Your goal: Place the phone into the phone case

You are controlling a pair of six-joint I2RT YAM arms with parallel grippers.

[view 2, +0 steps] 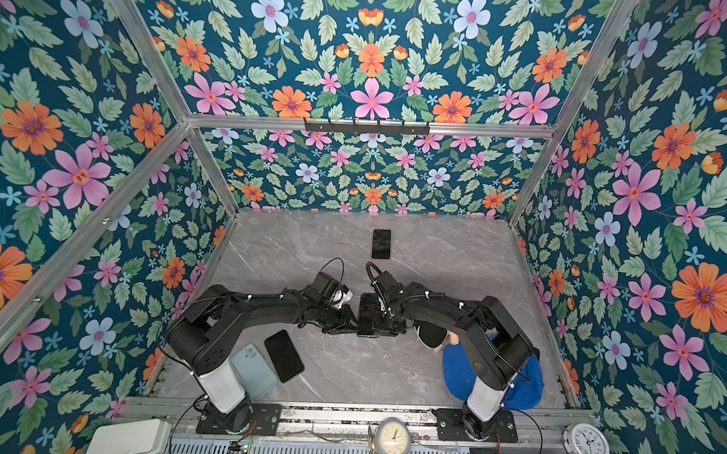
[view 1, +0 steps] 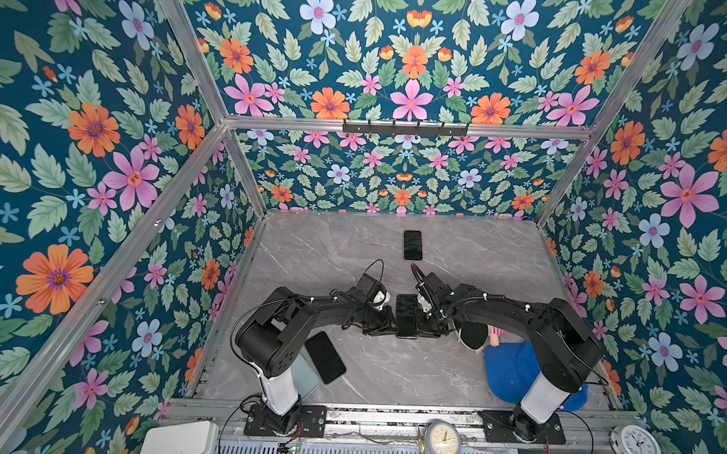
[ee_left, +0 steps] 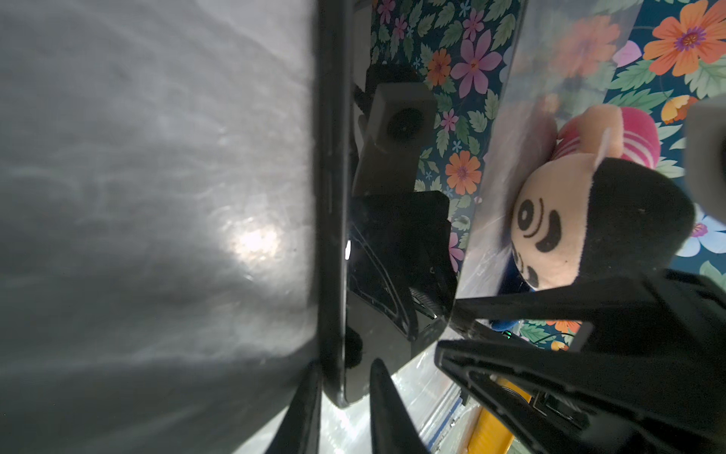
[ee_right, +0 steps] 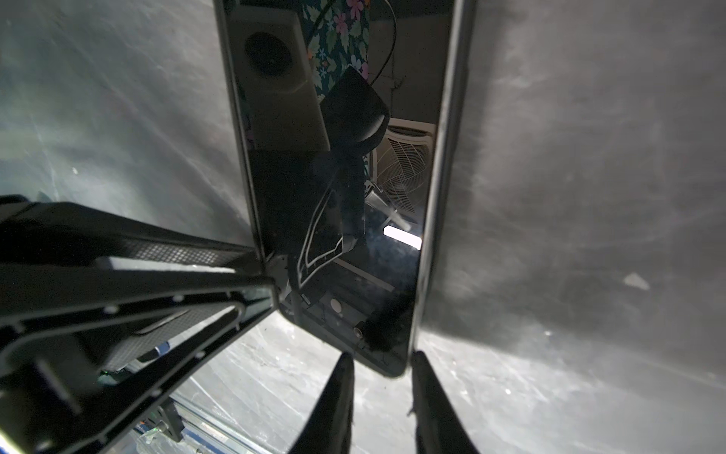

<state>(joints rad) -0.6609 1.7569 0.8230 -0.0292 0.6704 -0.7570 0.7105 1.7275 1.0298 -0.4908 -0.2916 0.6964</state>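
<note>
Just beside the plush doll on the worktop, the phone lies between left gripper and right gripper, both pairs of jaws set narrow astride its corners (pinching or not, can't tell), likely steadying it for a lift; phone case well apart from the doll.

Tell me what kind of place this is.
Probably a robot test cell, not a home: an aluminium frame carries floral-print walls around a marble-look tabletop, and the left arm and right arm are bolted to a rail at its front edge.
</note>
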